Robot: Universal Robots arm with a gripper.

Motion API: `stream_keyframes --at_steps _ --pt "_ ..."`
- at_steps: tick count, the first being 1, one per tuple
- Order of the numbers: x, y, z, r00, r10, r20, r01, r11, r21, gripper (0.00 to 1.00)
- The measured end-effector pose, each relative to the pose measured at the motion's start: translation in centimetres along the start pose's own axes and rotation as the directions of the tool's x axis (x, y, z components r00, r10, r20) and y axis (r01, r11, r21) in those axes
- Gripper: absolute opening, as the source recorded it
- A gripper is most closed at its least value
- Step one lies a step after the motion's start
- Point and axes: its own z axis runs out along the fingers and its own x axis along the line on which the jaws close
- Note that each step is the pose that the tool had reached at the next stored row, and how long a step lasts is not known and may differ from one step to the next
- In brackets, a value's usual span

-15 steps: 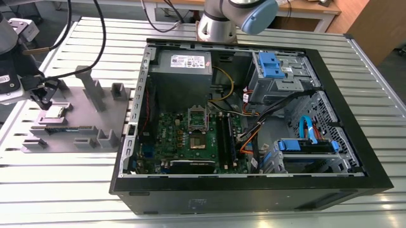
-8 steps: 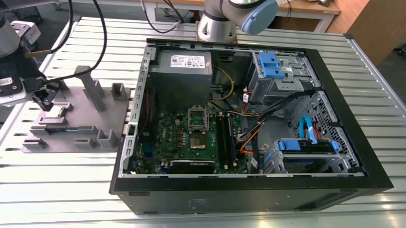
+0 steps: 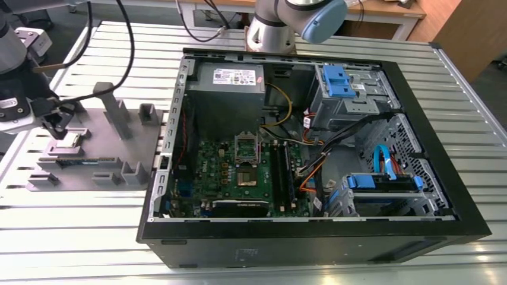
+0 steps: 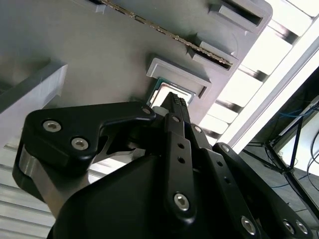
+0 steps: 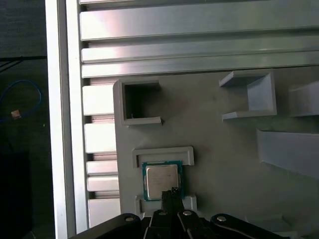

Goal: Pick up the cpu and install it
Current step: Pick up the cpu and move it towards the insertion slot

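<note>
The slatted metal counter carries an open computer case with its motherboard exposed. Just beside the case, toward the exterior view's left, lies a grey fixture tray. The gripper hangs over this tray, well apart from the case. In both wrist views the gripper has its jaws narrow, tips drawn together, and grips nothing. The tips sit at one edge of the cpu; contact cannot be confirmed. The cpu lies flat in its recessed nest on the tray, metal top up, framed by raised grey corner pieces. Judged status: the task is at its start. The pick-up is not yet done and installation in the case remains outstanding.
</note>
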Motion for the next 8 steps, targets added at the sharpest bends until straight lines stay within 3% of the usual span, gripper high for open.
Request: stream_keyframes --at_steps 8 --pt "-0.06 0.09 0.81 0.9998 -0.017 -0.0005 0.017 0.9998 0.0005 0.11"
